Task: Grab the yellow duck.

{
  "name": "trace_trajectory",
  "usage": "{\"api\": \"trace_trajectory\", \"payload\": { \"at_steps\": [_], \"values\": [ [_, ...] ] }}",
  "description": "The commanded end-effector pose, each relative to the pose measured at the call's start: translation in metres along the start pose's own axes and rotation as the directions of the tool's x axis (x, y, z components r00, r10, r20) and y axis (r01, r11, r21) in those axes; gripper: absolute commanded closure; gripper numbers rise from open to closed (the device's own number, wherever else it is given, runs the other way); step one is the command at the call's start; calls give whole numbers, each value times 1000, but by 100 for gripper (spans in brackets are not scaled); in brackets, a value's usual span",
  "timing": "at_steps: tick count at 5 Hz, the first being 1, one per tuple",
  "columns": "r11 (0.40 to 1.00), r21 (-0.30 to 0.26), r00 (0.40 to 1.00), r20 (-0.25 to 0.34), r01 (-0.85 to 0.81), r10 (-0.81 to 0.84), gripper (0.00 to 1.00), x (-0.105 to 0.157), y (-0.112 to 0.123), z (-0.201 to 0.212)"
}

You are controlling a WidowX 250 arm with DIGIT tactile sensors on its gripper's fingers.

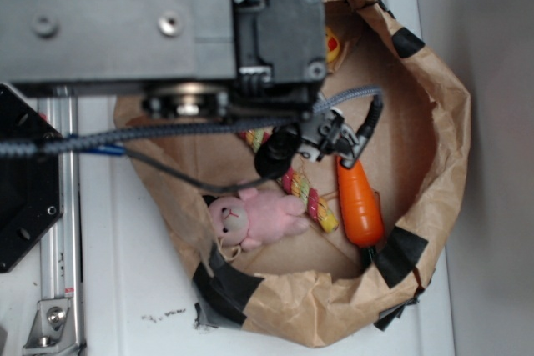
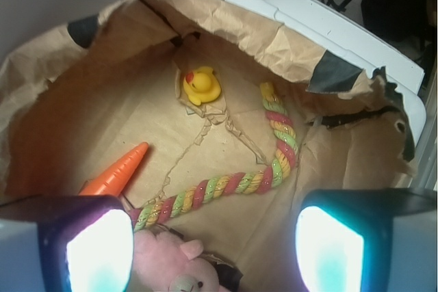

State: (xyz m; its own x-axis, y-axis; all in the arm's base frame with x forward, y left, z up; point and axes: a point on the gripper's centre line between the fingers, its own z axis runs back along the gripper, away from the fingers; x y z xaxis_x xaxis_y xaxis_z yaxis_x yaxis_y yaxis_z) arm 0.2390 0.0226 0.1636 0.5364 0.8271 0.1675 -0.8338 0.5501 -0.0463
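You have the gripper (image 2: 212,237) wide open and empty; the duck (image 2: 202,85) sits beyond the rope (image 2: 274,169), apart from it. No writing is readable.

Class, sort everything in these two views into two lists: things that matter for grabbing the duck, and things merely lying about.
Belongs to the job:
small glossy yellow rubber duck
robot's pincer, open

Just lying about:
long orange plastic carrot
striped yellow-pink-green rope
pink plush teddy bear
crumpled brown paper bag holding them all
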Motion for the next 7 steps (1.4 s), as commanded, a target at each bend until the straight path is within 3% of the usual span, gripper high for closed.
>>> {"api": "trace_trajectory", "payload": {
  "at_steps": [1,3,4,5,7],
  "values": [
    [999,-46,999,36,-8,10,0,10,4,14],
    [980,-6,968,152,-201,199,0,31,11,-45],
    [979,16,971,129,-205,201,0,28,15,-69],
    [971,3,960,148,-239,236,0,28,18,-80],
    [957,20,952,113,-289,285,0,48,11,-110]
  ]
}}
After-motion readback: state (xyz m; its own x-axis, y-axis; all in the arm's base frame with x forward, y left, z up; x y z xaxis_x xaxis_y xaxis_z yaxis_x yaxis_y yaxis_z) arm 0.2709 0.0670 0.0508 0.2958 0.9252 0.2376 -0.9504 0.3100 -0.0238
